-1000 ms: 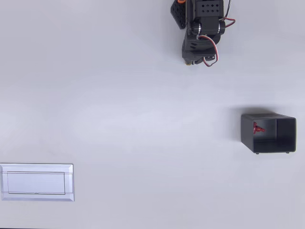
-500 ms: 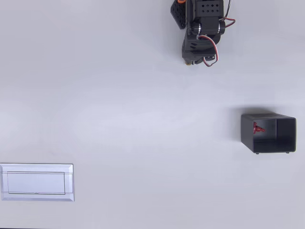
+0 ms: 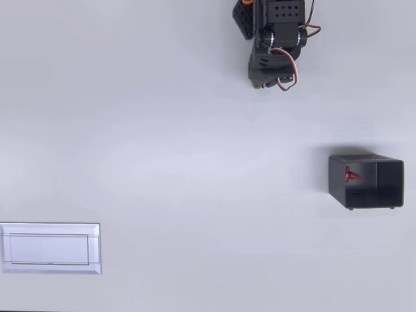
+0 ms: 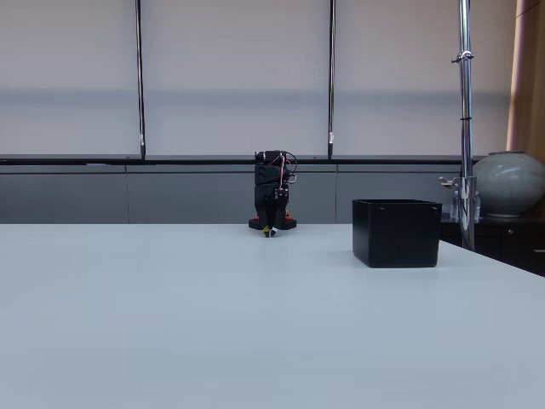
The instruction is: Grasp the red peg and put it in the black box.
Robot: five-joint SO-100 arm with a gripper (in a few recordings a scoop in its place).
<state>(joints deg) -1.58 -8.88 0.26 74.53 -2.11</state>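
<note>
The black box point(image 3: 366, 181) stands at the right of the table in the overhead view, open side up. The red peg point(image 3: 351, 174) lies inside it against its left wall. In the fixed view the black box point(image 4: 396, 232) hides the peg behind its walls. My gripper point(image 3: 260, 82) is folded under the arm at the table's far edge, well apart from the box. Its tip points down at the table in the fixed view, where the gripper point(image 4: 269, 230) shows as one narrow point, jaws together with nothing between them.
A flat white rectangular panel point(image 3: 50, 248) lies at the lower left of the overhead view. Wide bare tabletop spreads between it, the arm and the box. Past the table's right side stand a metal pole point(image 4: 464, 128) and a round vase point(image 4: 509, 183).
</note>
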